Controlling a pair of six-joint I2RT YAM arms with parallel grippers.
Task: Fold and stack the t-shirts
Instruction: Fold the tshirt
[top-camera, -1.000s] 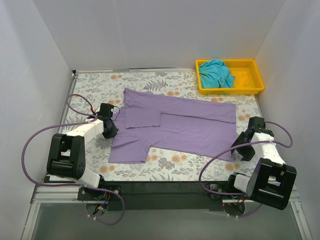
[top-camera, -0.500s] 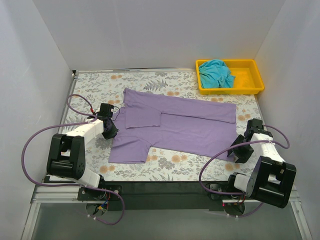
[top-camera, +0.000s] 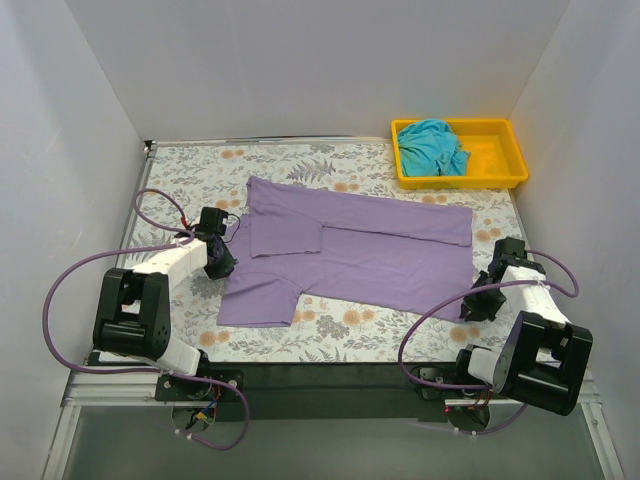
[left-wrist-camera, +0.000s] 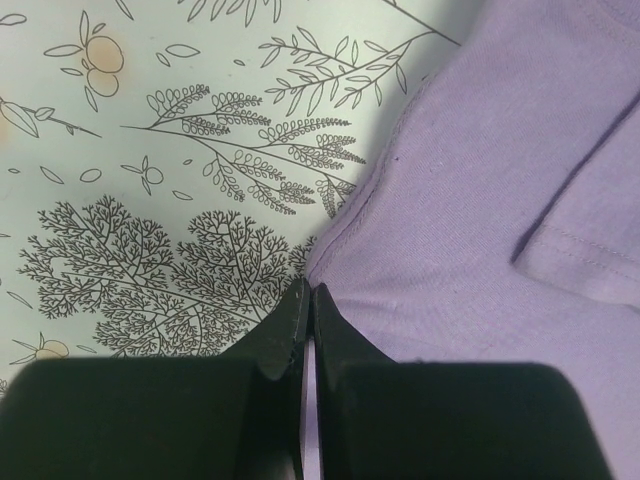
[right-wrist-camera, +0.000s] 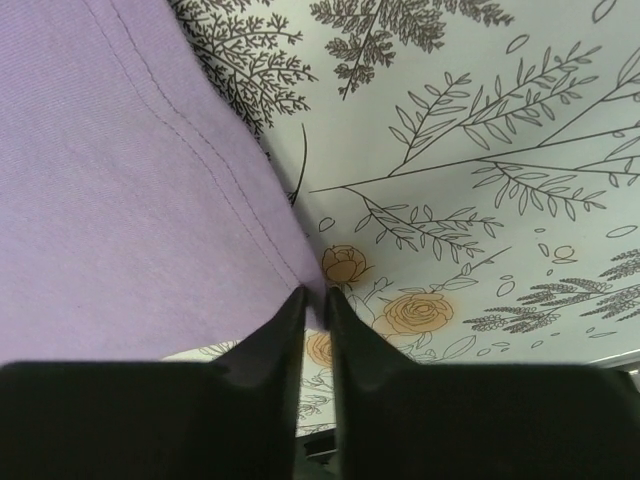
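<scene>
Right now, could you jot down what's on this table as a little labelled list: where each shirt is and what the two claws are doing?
lavender t-shirt: lying flat mid-table, a flap folded over near its left end
teal t-shirt: crumpled inside the yellow tray, far right corner
left claw: closed, pinching the lavender t-shirt's left edge
right claw: pinched on the near right hem corner of the lavender t-shirt
table: floral-patterned surface
stack: not yet started

Lavender tee (top-camera: 360, 255) part-folded, flat on table (top-camera: 190, 170); teal tee (top-camera: 432, 147) crumpled in tray (top-camera: 460, 182).
</scene>
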